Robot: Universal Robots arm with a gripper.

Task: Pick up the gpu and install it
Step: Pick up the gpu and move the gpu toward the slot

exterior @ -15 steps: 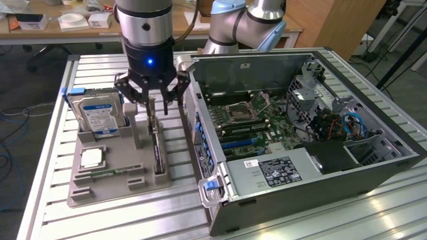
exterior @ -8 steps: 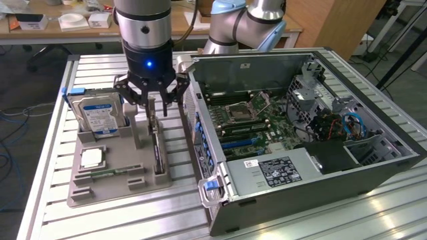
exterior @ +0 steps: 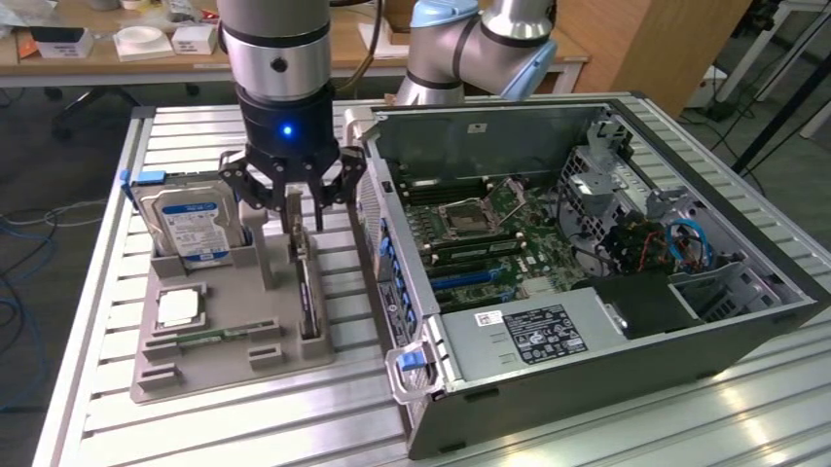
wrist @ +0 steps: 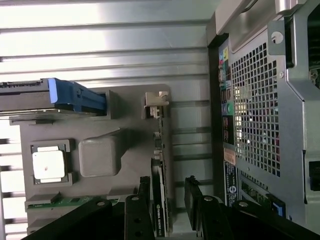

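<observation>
Fingers (wrist: 193,197): two dark pads, spread apart, one on each side of the gpu (wrist: 159,200). A clear gap shows between the card and the pad nearer the computer case (exterior: 610,321). The other pad sits close to the card, and whether it touches cannot be told. Gripper (exterior: 302,226): black, pointing straight down beneath a grey wrist with a lit blue lamp, lowered so that it straddles the card's upper edge. Gpu: thin dark green board standing on its long edge in a slot of the grey tray (exterior: 228,375), along the tray side nearest the case, with its silver bracket (wrist: 156,100) at one end; not lifted. Hard drive (exterior: 193,226): silver, blue label, standing in a holder at the tray's far corner in the exterior view, blue rail at its top. Processor (exterior: 179,308): square, lying flat in its recess near the tray's side away from the case. Memory stick (exterior: 214,337): narrow green strip, standing on its long edge in slotted holders just beside the processor. Computer case: on its side to the exterior view's right of the tray, side panel off, motherboard (exterior: 500,238) exposed. Table (exterior: 169,428): aluminium slats, bearing the tray and case.
</observation>
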